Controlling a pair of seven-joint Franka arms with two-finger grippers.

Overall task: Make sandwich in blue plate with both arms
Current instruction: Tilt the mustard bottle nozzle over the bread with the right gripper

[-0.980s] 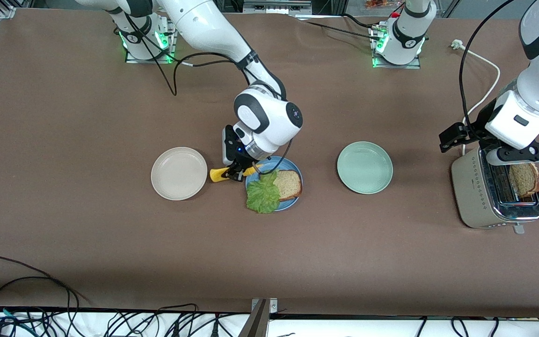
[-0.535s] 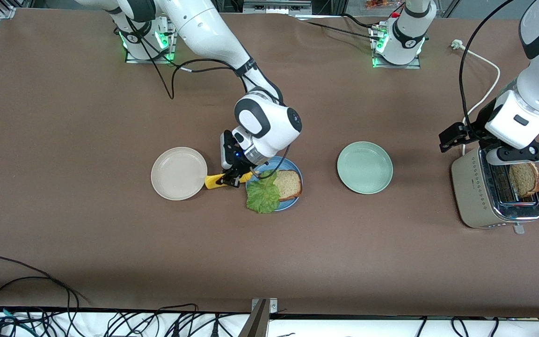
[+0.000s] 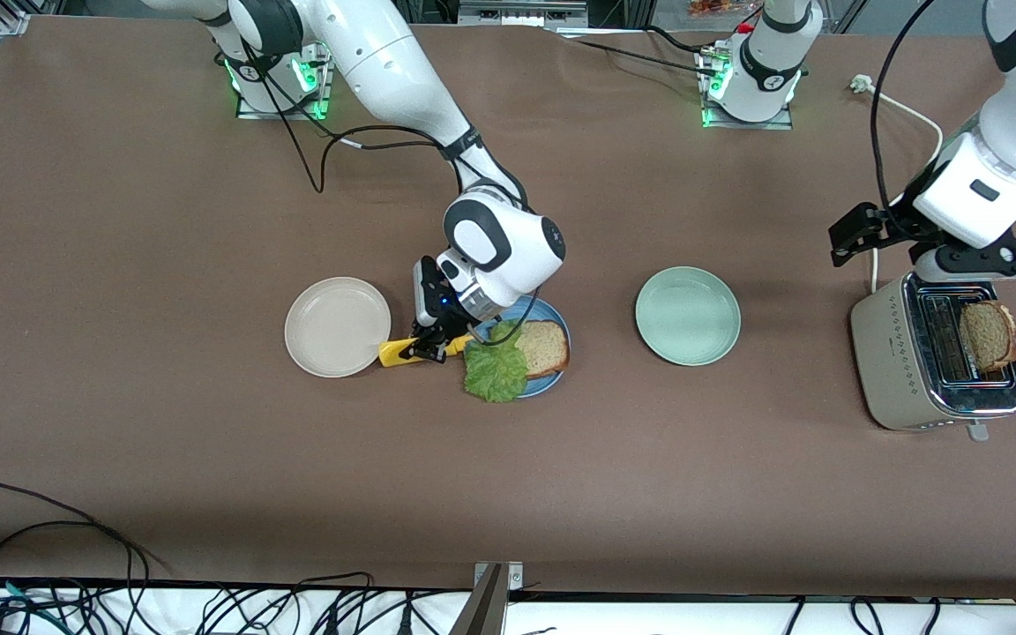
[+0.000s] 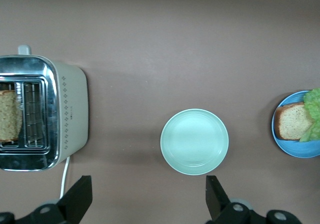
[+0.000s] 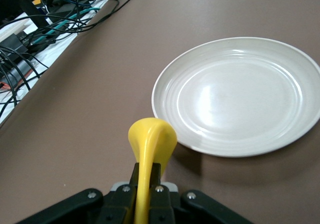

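Gripping a yellow squeeze bottle (image 3: 402, 351), the right hand (image 3: 431, 346) sits low at the table (image 3: 120, 265), btwn the beige plate (image 3: 337, 326) and the blue plate (image 3: 552, 319); fingers clenched on the bottle's middle. Bottle lies tilted, its broad end just beside the beige plate's rim; in the right wrist view that yellow end (image 5: 152, 136) sticks out from the clamped fingers w/ the beige plate (image 5: 240, 95) close by.

Blue plate holds one brown bread slice (image 3: 545, 346) on its side toward the left arm's end, and a ruffled lettuce leaf (image 3: 496, 368) beside it, overhanging the rim nearer the front camera. Leaf partly overlaps the slice.

Left hand (image 3: 940, 247) hangs over the toaster (image 3: 900, 362) at the left arm's end of the table, fingers spread wide, grasping nothing; both black fingertips (image 4: 80, 196) show apart in the left wrist view. 2nd bread slice (image 3: 989, 335) stands in a toaster slot. Pale green plate (image 3: 687, 316) sits btwn blue plate and toaster, well apart from both.
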